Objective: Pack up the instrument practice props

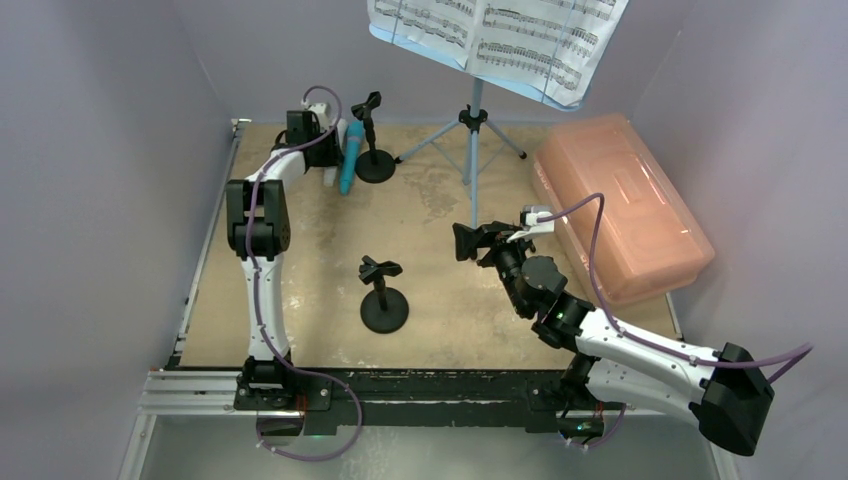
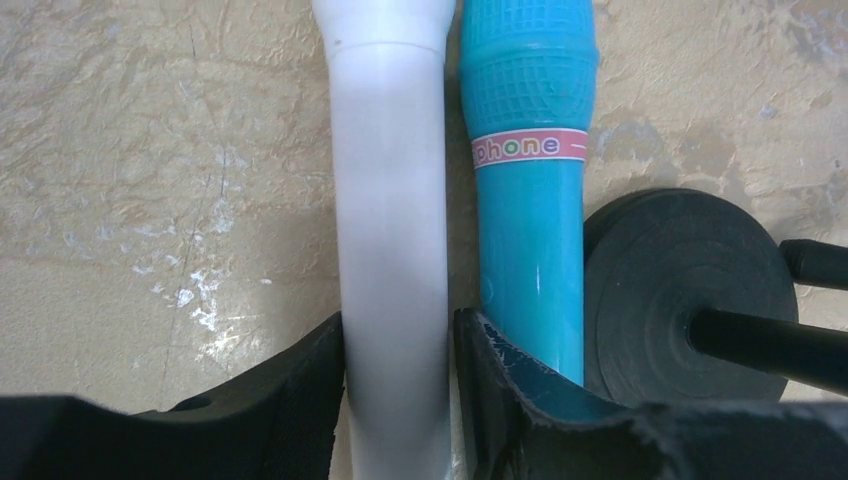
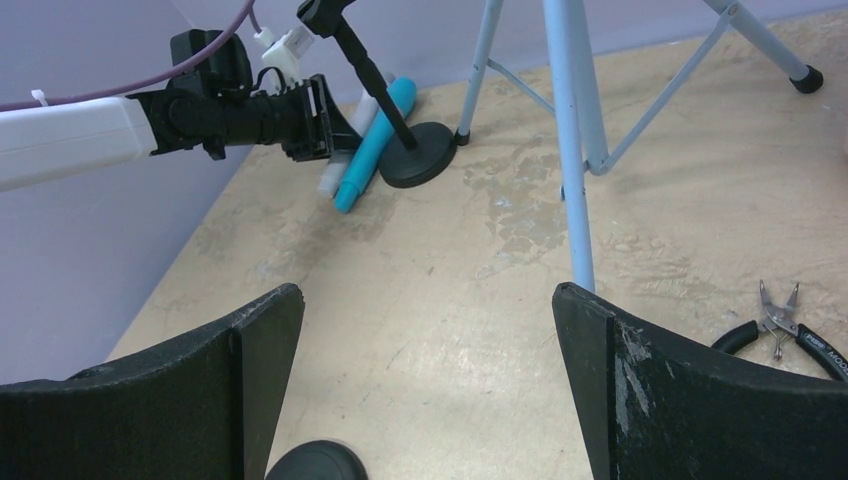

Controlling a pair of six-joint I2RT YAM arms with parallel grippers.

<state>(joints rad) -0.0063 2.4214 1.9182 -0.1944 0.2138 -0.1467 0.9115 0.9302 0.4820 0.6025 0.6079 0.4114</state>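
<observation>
Because the fingers of the left gripper (image 2: 398, 345) are opening around the white microphone (image 2: 390, 180) at 11 o'clock on the table (image 1: 440, 300), we judge a straight lift best: the blue microphone (image 2: 530, 230) lies just beside it at 3 o'clock, with a mic holder (image 2: 680, 290) just beyond. The right gripper (image 3: 428, 300) hovers, fingers apart.

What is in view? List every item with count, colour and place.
white microphone: 1, white, far left, between left fingers
blue microphone: 1, blue, beside it, by holder base
holders: 2, black, far left and centre
music stand: 1, light blue, far centre
sheet music: several pages, white, on stand
box: 1, pink, right side
pliers: 1, black-handled, right of stand
left fingers: 2, black, opening around white microphone
right fingers: 2, black, open, mid-table
</observation>
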